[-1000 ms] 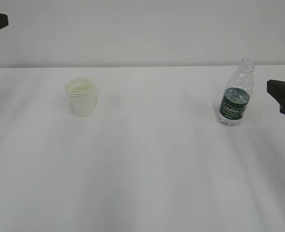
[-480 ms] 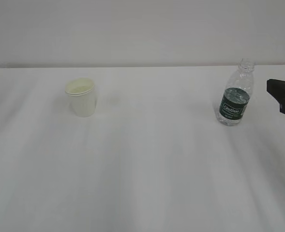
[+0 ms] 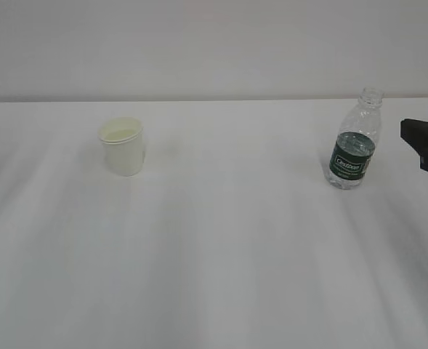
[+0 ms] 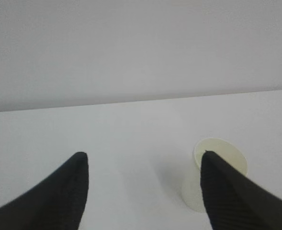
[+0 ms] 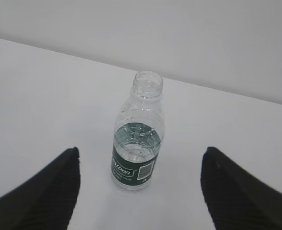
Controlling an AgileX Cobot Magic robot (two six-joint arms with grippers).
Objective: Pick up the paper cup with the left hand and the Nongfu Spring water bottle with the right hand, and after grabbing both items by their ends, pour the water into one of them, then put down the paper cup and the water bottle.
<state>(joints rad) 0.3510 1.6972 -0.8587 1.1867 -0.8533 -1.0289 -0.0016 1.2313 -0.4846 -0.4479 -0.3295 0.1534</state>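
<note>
White bench (image 3: 221, 254): left tool (image 4: 141, 165) wide, lowering toward small white paper cup (image 3: 123, 145); right tool (image 5: 138, 163) wide, framing clear green-labelled bottle (image 3: 354, 142); nothing grasped yet.

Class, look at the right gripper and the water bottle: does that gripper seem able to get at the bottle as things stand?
Probably yes. The right gripper is open, the water bottle stands upright ahead between its fingers, and nothing lies on the table between them.

I see a bare test bench: a plain white tabletop (image 3: 221, 254) against a blank pale grey wall (image 3: 214, 43) at the far side.
</note>
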